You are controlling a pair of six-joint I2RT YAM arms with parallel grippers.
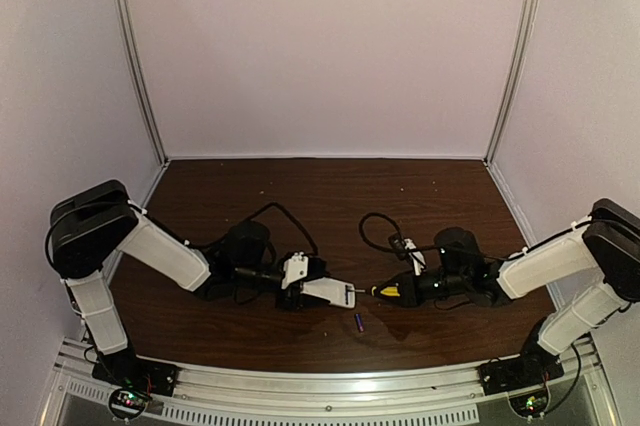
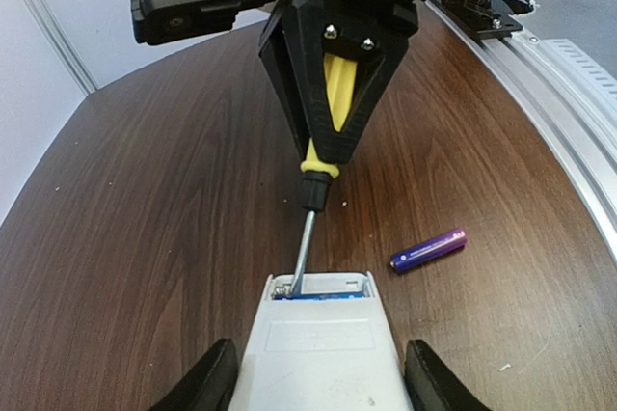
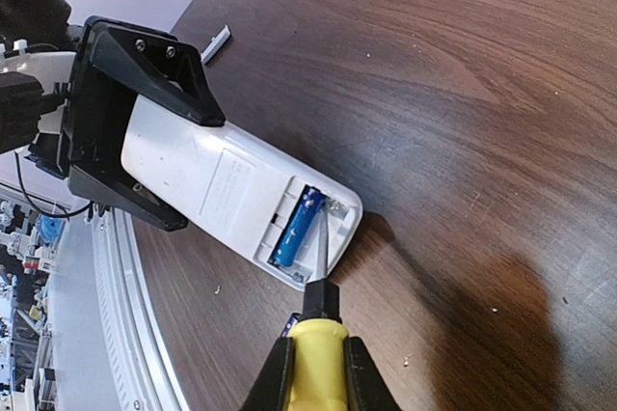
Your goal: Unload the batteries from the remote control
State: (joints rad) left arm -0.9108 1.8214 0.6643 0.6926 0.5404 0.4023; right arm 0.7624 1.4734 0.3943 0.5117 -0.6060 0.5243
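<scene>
My left gripper (image 2: 323, 374) is shut on the white remote control (image 2: 318, 348), holding it just above the table with its open battery compartment facing up. A blue battery (image 3: 297, 228) still lies in that compartment. Another purple-blue battery (image 2: 429, 250) lies loose on the wood to the right of the remote, seen from above too (image 1: 358, 322). My right gripper (image 3: 318, 377) is shut on a yellow-handled screwdriver (image 3: 318, 358). Its metal tip (image 2: 301, 257) reaches into the compartment's end beside the battery. From above, the remote (image 1: 328, 292) and the screwdriver (image 1: 385, 291) meet tip to end.
A small white piece (image 3: 217, 42) of the left gripper's mount shows against the dark wooden table (image 1: 330, 186). Black cables (image 1: 280, 214) loop behind both wrists. A metal rail (image 1: 320, 386) runs along the near edge, and white walls close in the other sides.
</scene>
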